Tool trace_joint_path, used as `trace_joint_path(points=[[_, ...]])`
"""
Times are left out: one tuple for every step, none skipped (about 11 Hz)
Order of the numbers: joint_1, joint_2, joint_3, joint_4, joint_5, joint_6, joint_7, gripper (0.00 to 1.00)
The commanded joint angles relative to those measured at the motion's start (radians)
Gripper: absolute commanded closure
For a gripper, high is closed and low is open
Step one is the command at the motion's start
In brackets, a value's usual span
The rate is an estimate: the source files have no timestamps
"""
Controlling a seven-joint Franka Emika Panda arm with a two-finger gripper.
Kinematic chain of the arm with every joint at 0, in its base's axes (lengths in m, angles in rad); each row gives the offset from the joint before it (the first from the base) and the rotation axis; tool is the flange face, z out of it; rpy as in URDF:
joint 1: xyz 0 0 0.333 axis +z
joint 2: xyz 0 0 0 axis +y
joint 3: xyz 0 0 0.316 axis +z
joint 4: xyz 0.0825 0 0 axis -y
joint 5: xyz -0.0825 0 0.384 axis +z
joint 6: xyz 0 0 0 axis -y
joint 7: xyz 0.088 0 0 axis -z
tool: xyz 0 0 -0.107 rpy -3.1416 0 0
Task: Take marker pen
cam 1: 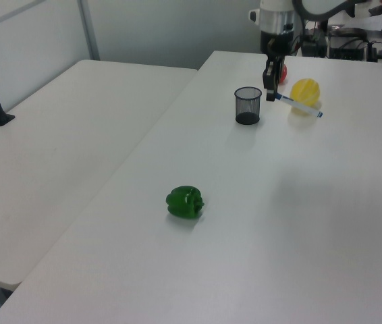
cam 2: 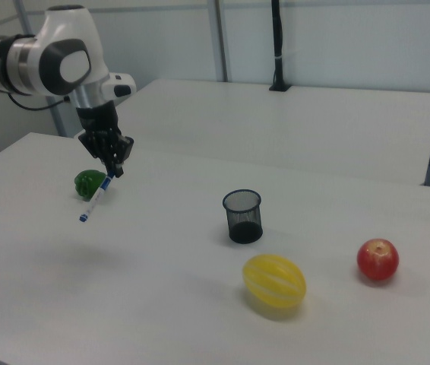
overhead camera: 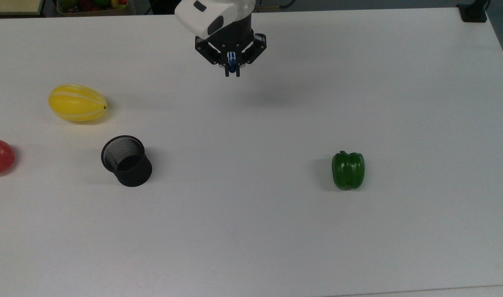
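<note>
The gripper (overhead camera: 232,70) hangs above the white table (overhead camera: 276,231) in the upper middle of the top view, and its fingers are closed on the blue-capped end of the marker pen (cam 2: 95,198). In the right view the pen is at the left of the frame, slanting down from the fingers, clear of the table. The black mesh cup (overhead camera: 127,160), the yellow melon (overhead camera: 77,102), the red apple (overhead camera: 0,156) and the green pepper (overhead camera: 348,170) stand well apart from it.

Apple (overhead camera: 0,156) cut by top view's left edge; arm hides most of apple (cam 1: 283,71) in left view.
</note>
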State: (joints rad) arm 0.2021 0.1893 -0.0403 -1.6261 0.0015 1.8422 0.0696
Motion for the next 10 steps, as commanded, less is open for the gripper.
trace_joint_path(points=[[0.019, 0.057, -0.009, -0.04, 0.015, 0.103, 0.059, 0.94], [0.026, 0.088, -0.009, -0.038, 0.015, 0.115, 0.061, 0.94], [0.034, 0.113, -0.009, -0.038, 0.014, 0.138, 0.062, 0.94], [0.039, 0.146, -0.009, -0.038, 0.006, 0.164, 0.067, 0.93], [0.039, 0.169, -0.009, -0.037, 0.002, 0.187, 0.081, 0.93], [0.039, 0.186, -0.009, -0.035, -0.001, 0.199, 0.081, 0.93], [0.039, 0.197, -0.009, -0.037, -0.001, 0.209, 0.081, 0.9], [0.048, 0.206, -0.009, -0.037, -0.006, 0.21, 0.082, 0.9], [0.055, 0.21, -0.009, -0.035, -0.014, 0.21, 0.082, 0.83], [0.054, 0.211, -0.009, -0.034, -0.017, 0.21, 0.081, 0.64]])
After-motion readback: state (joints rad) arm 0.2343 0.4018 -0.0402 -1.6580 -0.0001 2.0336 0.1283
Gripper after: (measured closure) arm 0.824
